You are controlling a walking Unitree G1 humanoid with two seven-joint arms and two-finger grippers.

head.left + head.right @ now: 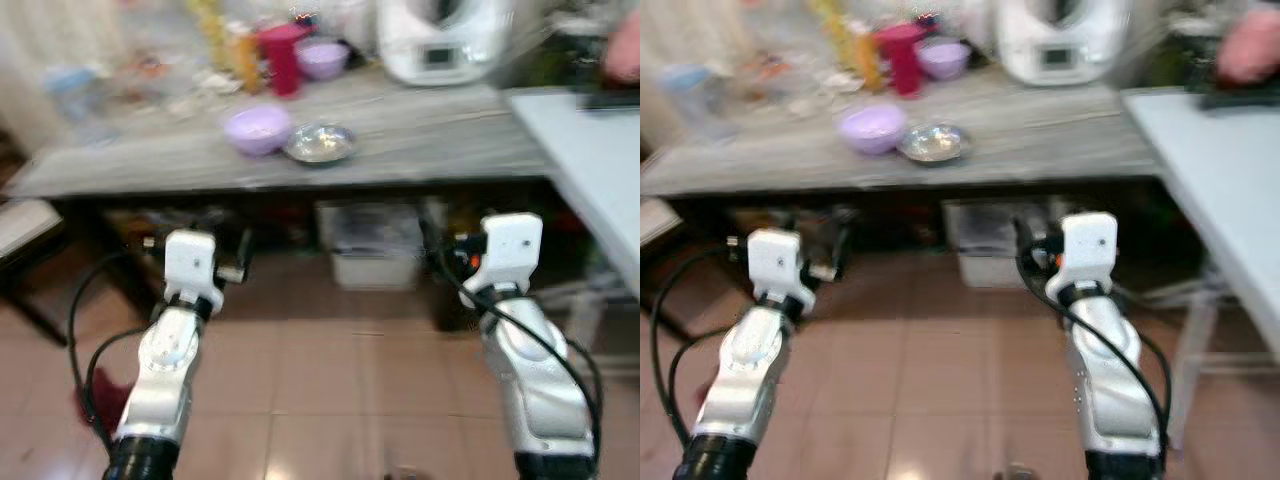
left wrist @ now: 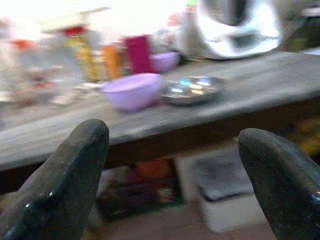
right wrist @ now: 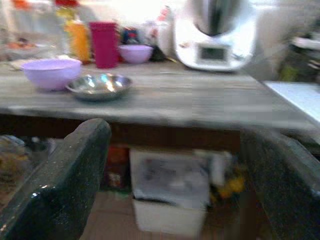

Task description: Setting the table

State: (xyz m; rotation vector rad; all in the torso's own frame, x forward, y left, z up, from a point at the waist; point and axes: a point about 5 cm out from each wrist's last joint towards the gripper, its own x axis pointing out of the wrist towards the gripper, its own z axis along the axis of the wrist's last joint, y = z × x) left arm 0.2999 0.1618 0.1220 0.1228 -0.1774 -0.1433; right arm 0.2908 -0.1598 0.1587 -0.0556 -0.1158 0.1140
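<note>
On the grey table (image 1: pixel 430 140) ahead of me, a lilac bowl (image 1: pixel 257 130) sits just beside a shiny metal dish (image 1: pixel 319 143), apparently touching, though blur makes that uncertain. Behind them on the table stand a red cup (image 1: pixel 281 58), a second lilac bowl (image 1: pixel 323 59) and a white appliance (image 1: pixel 440 40). My left gripper (image 2: pixel 170 175) and right gripper (image 3: pixel 180 170) are held short of the table's front edge, jaws wide apart and holding nothing.
</note>
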